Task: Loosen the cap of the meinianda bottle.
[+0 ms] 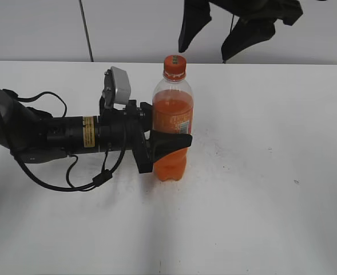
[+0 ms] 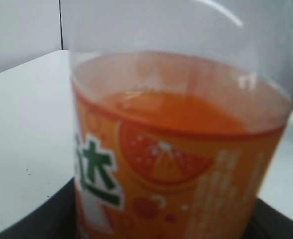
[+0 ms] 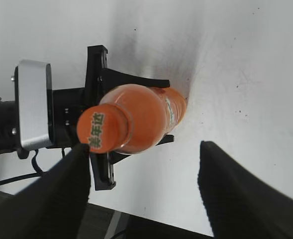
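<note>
Left fingers (image 1: 171, 142) clamp bottle (image 1: 172, 126) — upright.

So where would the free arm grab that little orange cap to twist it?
Probably around the cap's side wall, coming straight down from above. The bottle stands upright, clamped at its waist by the left tool, so the top is clear. The right tool hangs open above it.
</note>
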You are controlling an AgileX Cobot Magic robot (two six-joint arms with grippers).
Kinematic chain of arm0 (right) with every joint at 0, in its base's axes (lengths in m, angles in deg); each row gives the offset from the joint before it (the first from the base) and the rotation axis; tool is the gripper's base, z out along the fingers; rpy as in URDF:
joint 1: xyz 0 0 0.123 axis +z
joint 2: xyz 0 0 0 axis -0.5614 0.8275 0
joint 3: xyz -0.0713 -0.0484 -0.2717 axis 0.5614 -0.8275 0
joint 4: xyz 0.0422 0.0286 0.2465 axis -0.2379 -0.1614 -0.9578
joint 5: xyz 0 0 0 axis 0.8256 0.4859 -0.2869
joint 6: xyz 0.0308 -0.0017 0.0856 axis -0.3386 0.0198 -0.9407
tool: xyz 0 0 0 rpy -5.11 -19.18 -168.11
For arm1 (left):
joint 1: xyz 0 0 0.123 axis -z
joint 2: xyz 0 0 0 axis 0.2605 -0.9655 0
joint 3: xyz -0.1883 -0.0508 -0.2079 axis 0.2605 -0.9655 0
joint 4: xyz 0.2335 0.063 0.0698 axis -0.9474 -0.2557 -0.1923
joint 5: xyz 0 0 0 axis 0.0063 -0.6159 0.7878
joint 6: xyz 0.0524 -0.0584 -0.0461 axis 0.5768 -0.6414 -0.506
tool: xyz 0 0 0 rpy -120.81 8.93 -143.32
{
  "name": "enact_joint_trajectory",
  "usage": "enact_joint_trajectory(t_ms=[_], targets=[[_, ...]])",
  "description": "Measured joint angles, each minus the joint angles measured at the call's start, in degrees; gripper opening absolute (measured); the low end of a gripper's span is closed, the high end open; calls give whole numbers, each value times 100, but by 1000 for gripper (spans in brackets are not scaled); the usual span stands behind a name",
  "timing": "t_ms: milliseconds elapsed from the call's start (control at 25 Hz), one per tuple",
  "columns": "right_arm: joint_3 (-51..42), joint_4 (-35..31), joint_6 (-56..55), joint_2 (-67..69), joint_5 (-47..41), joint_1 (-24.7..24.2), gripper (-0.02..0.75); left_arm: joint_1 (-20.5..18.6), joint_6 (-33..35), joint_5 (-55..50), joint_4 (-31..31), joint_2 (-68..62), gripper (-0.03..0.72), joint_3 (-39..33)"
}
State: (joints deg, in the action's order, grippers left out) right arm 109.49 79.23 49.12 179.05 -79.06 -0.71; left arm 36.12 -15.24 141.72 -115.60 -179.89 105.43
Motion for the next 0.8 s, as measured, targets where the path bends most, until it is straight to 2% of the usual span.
enact_joint_trajectory(t_ms=[200,360,680,800], targets=[[0,467,-463,127,371,408,506,0,0,0,0,0,415,0],[5,542,-603,188,782,602,507,0,0,0,0,0,415,0],[5,577,-641,478,762,628,507,0,0,5,-35,0,415,0],[5,583,-646,478,583,628,482,0,0,5,-35,0,415,0]])
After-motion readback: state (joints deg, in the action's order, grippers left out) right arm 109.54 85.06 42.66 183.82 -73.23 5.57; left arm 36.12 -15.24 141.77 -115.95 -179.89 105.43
